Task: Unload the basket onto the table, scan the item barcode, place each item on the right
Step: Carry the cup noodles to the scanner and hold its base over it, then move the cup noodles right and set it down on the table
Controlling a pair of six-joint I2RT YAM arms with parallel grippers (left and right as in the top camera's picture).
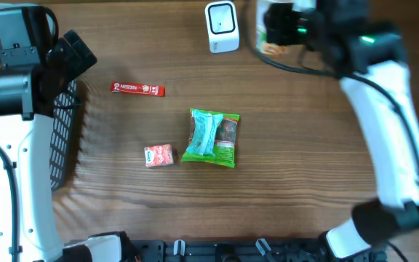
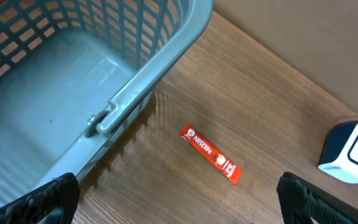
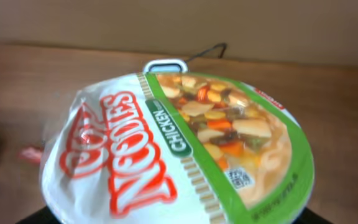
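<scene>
A cup of chicken noodles (image 3: 179, 149) with a white, orange and green lid fills the right wrist view. My right gripper (image 1: 288, 28) is shut on it, and the fingers are hidden beneath the cup. In the overhead view the cup (image 1: 270, 36) hangs just right of the white barcode scanner (image 1: 222, 27) at the table's far edge. The scanner's top (image 3: 164, 65) shows behind the cup. A small square code (image 3: 240, 178) is printed on the lid. At the far left my left gripper (image 2: 179, 205) is open, with nothing between its fingers.
A grey mesh basket (image 1: 65, 138) stands at the left edge, and its rim (image 2: 154, 68) lies under the left wrist. A red Nescafe stick (image 1: 137, 89), a green snack packet (image 1: 212, 137) and a small pink packet (image 1: 158, 155) lie mid-table.
</scene>
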